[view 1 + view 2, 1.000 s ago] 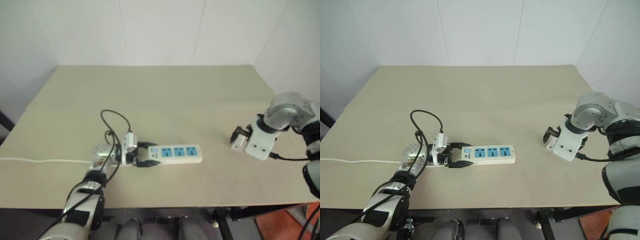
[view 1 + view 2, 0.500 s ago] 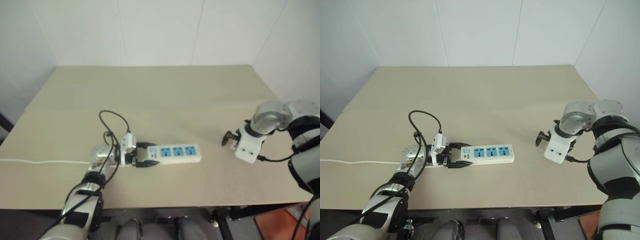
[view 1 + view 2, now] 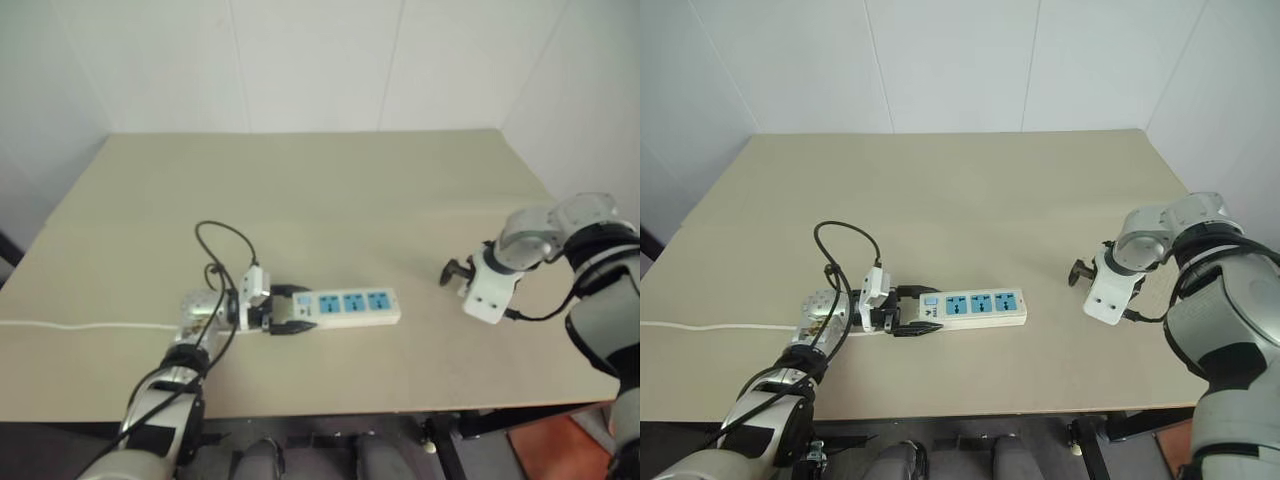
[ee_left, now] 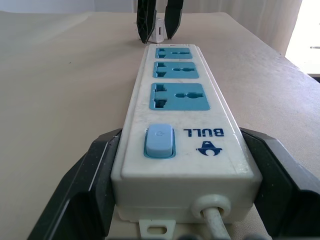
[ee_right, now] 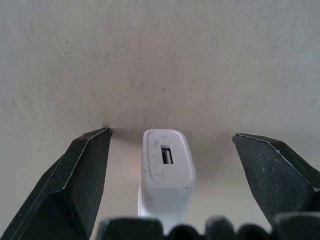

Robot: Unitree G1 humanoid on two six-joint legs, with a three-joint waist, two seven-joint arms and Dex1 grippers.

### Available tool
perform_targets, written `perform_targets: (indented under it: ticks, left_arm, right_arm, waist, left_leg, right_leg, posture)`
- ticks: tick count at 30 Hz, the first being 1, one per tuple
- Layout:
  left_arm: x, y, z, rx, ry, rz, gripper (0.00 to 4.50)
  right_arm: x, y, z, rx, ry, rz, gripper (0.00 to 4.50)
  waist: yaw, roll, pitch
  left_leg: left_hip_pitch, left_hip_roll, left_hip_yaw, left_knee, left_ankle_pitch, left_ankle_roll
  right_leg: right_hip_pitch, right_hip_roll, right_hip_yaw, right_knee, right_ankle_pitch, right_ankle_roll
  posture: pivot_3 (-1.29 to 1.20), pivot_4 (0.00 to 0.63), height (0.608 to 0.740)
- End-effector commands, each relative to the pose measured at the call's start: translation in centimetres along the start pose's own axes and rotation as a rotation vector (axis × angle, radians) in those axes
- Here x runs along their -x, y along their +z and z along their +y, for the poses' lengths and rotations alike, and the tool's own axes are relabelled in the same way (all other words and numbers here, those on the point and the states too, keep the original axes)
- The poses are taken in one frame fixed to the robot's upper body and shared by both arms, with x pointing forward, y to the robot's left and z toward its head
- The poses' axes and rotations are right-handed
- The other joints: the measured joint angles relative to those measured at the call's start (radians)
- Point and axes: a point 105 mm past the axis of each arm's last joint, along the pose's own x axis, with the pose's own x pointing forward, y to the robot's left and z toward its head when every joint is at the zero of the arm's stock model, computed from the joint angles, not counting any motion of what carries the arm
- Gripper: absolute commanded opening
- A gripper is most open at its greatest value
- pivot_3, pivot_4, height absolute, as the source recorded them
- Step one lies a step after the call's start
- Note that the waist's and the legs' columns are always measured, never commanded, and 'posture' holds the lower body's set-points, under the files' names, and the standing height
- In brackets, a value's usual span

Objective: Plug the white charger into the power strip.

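Observation:
The power strip (image 3: 350,305), a white bar with three blue sockets and a blue switch (image 4: 159,141), lies on the table in front of me. My left gripper (image 3: 298,309) is shut on its switch end, one black finger (image 4: 90,175) against each long side. The white charger (image 5: 167,162) stands upright on the table to the right, its port facing up. My right gripper (image 5: 171,134) points down over it, open, with a wide gap on each side of the charger. In the left wrist view the charger (image 4: 159,31) shows beyond the strip's far end, between the right gripper's fingers (image 4: 145,22).
The beige table (image 3: 330,190) stretches back to a white wall. The strip's white cord (image 3: 90,324) runs off over the table's left edge. The table's right edge lies close beyond my right arm.
My right gripper has swung left and lowered towards the table, and its wrist has rolled. The left gripper and the power strip have stayed put.

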Motion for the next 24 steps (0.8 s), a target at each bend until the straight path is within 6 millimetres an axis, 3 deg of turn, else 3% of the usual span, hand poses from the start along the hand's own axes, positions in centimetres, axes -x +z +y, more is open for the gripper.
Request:
perform_targets:
  ticks: [1,3,12,20,24]
  left_arm:
    - [0.3,-0.8,-0.4,0.015,-0.006,0.041,3.27]
    - [0.2,-0.9,-0.5,0.015,-0.006,0.043,3.27]
    - [0.1,-0.9,-0.5,0.013,-0.011,0.05,3.27]
    - [0.1,-0.7,-0.2,0.012,-0.01,0.049,3.27]
    - [0.1,-0.5,-0.2,0.005,-0.015,0.043,3.27]
  right_arm:
    - [0.6,-0.7,-0.2,0.009,-0.011,0.033,4.32]
    - [0.6,-0.6,-0.2,0.021,-0.011,0.033,3.96]
    - [0.5,-0.8,0.0,0.054,-0.011,0.044,1.12]
    - [2.2,-1.3,-0.9,-0.053,-0.152,0.04,1.12]
    - [4.2,-2.0,-3.2,-0.326,-0.451,-0.017,1.12]
  waist:
    - [0.0,0.0,0.0]
    - [-0.001,0.0,0.0]
    - [-0.002,0.001,0.0]
    - [-0.002,0.001,0.0]
    - [-0.002,0.001,0.0]
  left_leg:
    - [0.0,0.0,0.0,0.0,0.0,0.0]
    - [0.0,0.0,0.0,0.0,0.0,0.0]
    - [0.001,0.0,0.0,0.0,0.0,0.0]
    - [0.001,0.0,0.0,0.0,0.0,0.0]
    - [0.001,0.0,0.0,0.0,0.0,0.0]
  right_leg:
    - [0.0,0.0,0.0,0.0,0.0,0.0]
    - [0.0,0.0,0.0,0.0,0.0,0.0]
    - [0.0,0.0,0.001,0.0,0.0,0.0]
    - [0.0,0.0,0.001,0.001,0.0,0.0]
    - [0.001,0.0,0.001,0.0,0.0,0.0]
  posture:
    - [0.0,0.15,0.74]
    - [0.0,0.15,0.74]
    - [0.0,0.15,0.74]
    - [0.0,0.15,0.74]
    - [0.0,0.15,0.74]
